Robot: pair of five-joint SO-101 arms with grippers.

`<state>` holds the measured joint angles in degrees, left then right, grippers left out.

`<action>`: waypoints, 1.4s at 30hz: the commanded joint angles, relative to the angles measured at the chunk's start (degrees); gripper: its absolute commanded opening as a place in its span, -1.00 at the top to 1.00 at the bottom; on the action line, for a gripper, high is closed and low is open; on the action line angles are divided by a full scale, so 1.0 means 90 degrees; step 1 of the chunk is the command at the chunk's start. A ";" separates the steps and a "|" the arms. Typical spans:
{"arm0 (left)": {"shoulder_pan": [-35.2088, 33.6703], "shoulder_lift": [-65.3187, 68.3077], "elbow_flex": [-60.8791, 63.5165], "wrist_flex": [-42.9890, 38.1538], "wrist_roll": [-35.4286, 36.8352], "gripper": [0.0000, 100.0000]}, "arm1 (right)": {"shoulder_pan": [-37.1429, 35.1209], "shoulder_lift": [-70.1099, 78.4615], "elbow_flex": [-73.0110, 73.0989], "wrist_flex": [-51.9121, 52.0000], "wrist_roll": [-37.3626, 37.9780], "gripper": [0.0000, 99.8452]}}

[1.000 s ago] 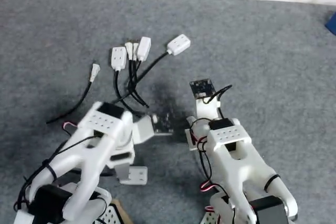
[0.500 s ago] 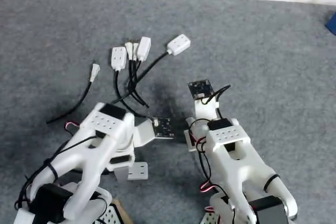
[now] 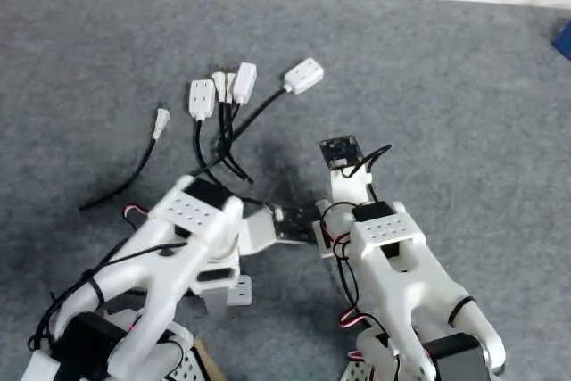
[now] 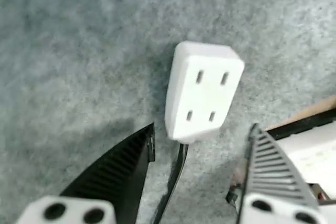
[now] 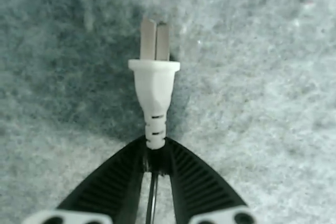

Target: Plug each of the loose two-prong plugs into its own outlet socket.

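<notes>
white two-prong plug (image 5: 155, 85), moulded plastic with two flat metal prongs, sits clamped in the right gripper (image 5: 156, 150), whose black ribbed fingers (image 5: 191, 182) close on the ribbed collar at the plug's cable end. the prongs point away from the gripper, side by side, over a grey felt-like table cover (image 5: 273, 51), where the plug casts a shadow. a thin black cable (image 5: 152, 198) runs back between the fingers.

in the left wrist view, the left gripper (image 4: 202, 129) stands wide apart and holds nothing. its two black fingers (image 4: 123, 166) flank the near end of a white rectangular outlet socket block (image 4: 202, 90). the block lies flat on the grey cover, two pairs of slots facing up, and its black cord (image 4: 176, 182) leaves the end nearest the gripper, between the fingers. whether either finger touches the block cannot be told.

from the high view, the white left arm (image 3: 192, 229) and the white right arm (image 3: 388, 247) sit side by side at the near edge, wrists close together. beyond them, three white socket blocks (image 3: 244, 82) lie in a loose fan, their dark cords tangled toward the left arm. which of them, if any, is the block in the left wrist view cannot be told. a small white plug (image 3: 161, 122) on its own dark cord lies apart from that group, unplugged.
</notes>
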<state>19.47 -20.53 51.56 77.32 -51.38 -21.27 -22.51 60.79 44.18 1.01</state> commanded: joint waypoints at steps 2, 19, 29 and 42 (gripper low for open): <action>0.0493 -0.0015 0.0044 -0.0459 0.0078 0.38 | -0.0073 -0.0161 -0.0171 0.0044 0.0068 0.98; 0.0444 -0.0063 0.0444 -0.1416 -0.0537 0.97 | -0.0073 -0.0200 -0.0142 0.0044 0.0068 0.98; 0.0493 0.0005 -0.0835 -0.1358 -0.0996 0.97 | -0.0073 -0.0181 -0.0151 0.0044 0.0068 0.98; 0.0972 0.1607 -0.1499 -0.1524 -0.0918 0.96 | 0.0327 -0.0210 -0.0220 0.0073 0.0068 0.98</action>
<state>25.01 -9.89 42.33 64.31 -61.23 -20.04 -22.68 60.79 44.26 1.19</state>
